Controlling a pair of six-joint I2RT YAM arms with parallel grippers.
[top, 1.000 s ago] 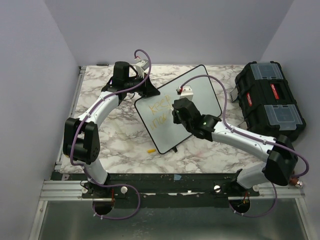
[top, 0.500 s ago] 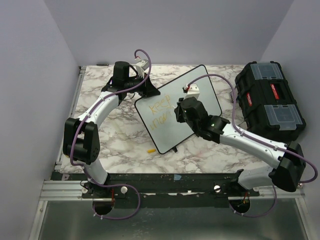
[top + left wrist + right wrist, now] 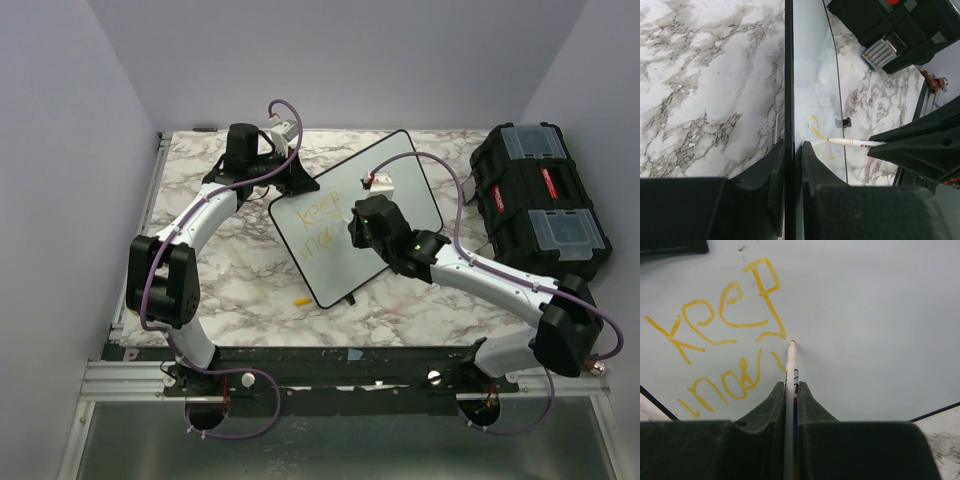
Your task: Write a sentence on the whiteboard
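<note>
The whiteboard (image 3: 405, 185) lies tilted on the marble table, and in the left wrist view (image 3: 810, 75) it shows edge-on. My left gripper (image 3: 291, 181) is shut on its black rim at the far-left corner (image 3: 792, 148). The sentence (image 3: 318, 228) reads "keep" with a second line begun below it, in yellow-orange (image 3: 725, 315). My right gripper (image 3: 359, 229) is shut on a white marker (image 3: 791, 365), its jaws (image 3: 791, 386) closed around the barrel. The marker tip touches the board (image 3: 865, 315) just right of the second line. The marker also shows in the left wrist view (image 3: 852, 142).
A black plastic toolbox (image 3: 540, 205) stands at the right, close to the board's right corner and the right arm's cable; it also shows in the left wrist view (image 3: 885, 25). A small yellow marker cap (image 3: 302, 300) lies on the table by the board's near-left edge.
My right gripper has shifted slightly right along the second line with the marker on the board. The left gripper and the board have not moved.
</note>
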